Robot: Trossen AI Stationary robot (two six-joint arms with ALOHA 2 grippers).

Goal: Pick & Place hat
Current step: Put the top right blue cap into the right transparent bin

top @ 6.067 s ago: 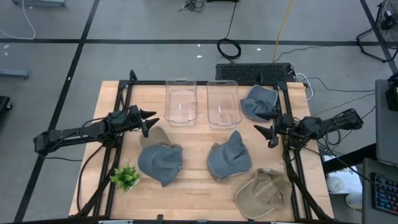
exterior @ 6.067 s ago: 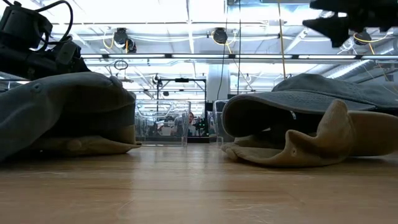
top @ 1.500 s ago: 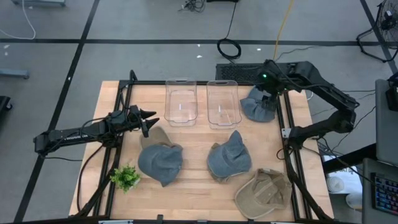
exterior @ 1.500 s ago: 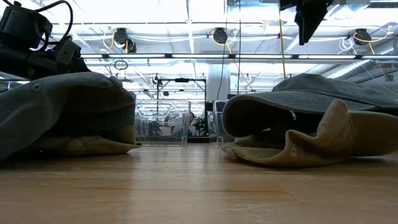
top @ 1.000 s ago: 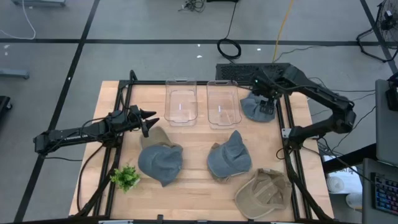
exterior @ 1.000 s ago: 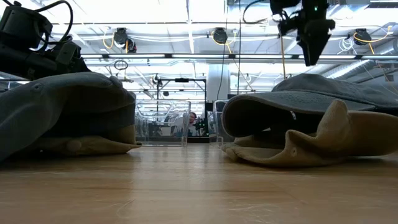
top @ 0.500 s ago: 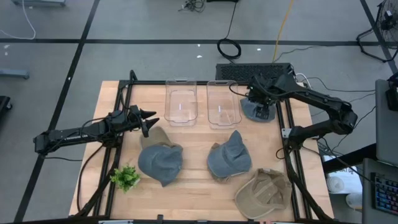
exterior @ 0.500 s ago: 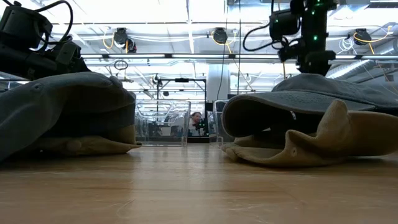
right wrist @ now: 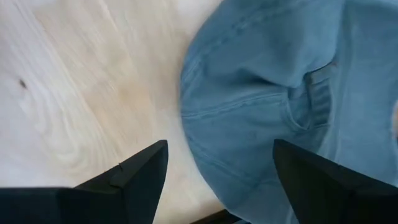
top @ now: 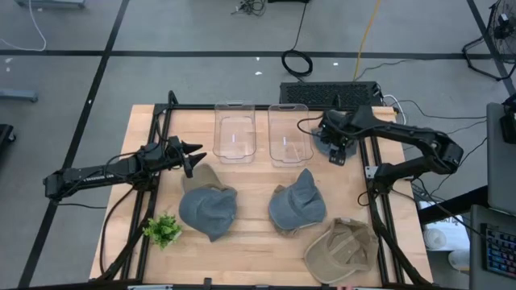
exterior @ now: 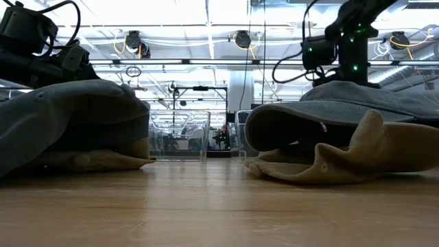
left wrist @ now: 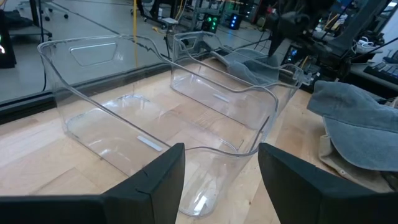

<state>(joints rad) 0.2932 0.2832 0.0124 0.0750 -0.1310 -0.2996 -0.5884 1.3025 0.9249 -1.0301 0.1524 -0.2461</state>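
A blue-grey hat (right wrist: pixel 273 93) lies on the table at the far right, mostly covered by my right arm in the high view (top: pixel 322 146). My right gripper (right wrist: pixel 217 180) is open and points down over this hat's edge. One finger is over bare wood, the other over the cloth. In the low view its fingers are hidden behind the nearer hats. My left gripper (top: pixel 192 158) is open and empty at the table's left, facing two clear bins (left wrist: pixel 168 106). My right gripper stands open over the blue-grey hat's rim (right wrist: pixel 193 118), coming from above with its fingers pointing down. I cannot tell whether the fingers touch the cloth. The hat lies flat on the table.
Two clear bins (top: pixel 234 131) (top: pixel 290 134) stand at the far middle. Two more blue-grey hats (top: pixel 208 209) (top: pixel 298 203) and a tan hat (top: pixel 343 250) lie toward the near edge. A small green plant (top: pixel 163 230) stands near left. A black frame rims the table.
My right gripper has come down from above the far right hat to close over its rim. In the low view it has sunk behind the nearer hats. The hat has stayed where it was.
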